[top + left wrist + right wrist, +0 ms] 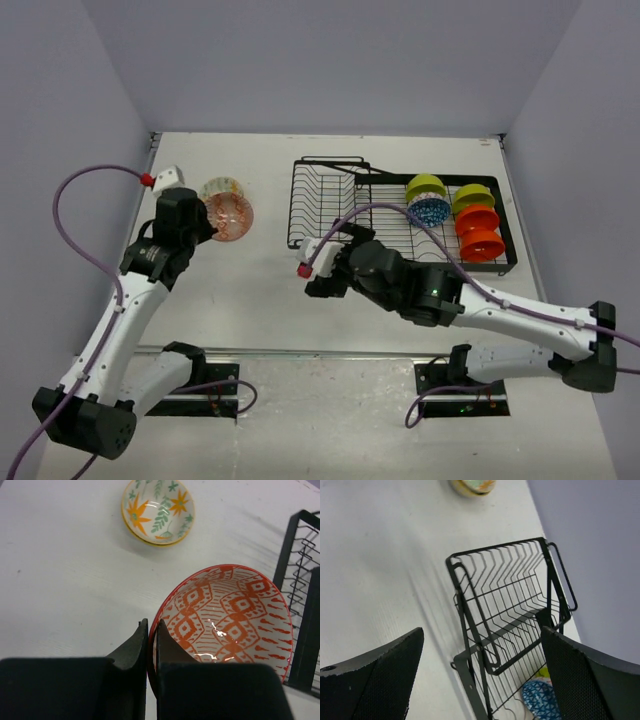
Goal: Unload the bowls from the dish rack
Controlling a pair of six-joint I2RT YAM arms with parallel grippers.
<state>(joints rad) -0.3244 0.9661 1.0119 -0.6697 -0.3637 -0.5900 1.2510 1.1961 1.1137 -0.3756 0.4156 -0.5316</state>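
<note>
The black wire dish rack (330, 205) stands at the back right. Upright in its flat section are a lime green bowl (426, 186), a blue-patterned bowl (431, 211), a second lime green bowl (472, 196) and two orange bowls (481, 232). Left of the rack, my left gripper (152, 630) is shut on the near rim of a pinkish-patterned bowl (227, 615), one finger inside and one outside. A floral bowl (157, 511) rests on the table just beyond it. My right gripper (482, 645) hangs open and empty in front of the rack's raised basket (505, 605), with the blue-patterned bowl (540, 702) low between its fingers.
Purple cables loop off both arms. Grey walls close in the table (260, 290) on three sides. In the top view my left gripper (206, 232) sits at the patterned bowl's (232, 216) near-left rim, and my right gripper (318, 268) is at the rack's front-left corner.
</note>
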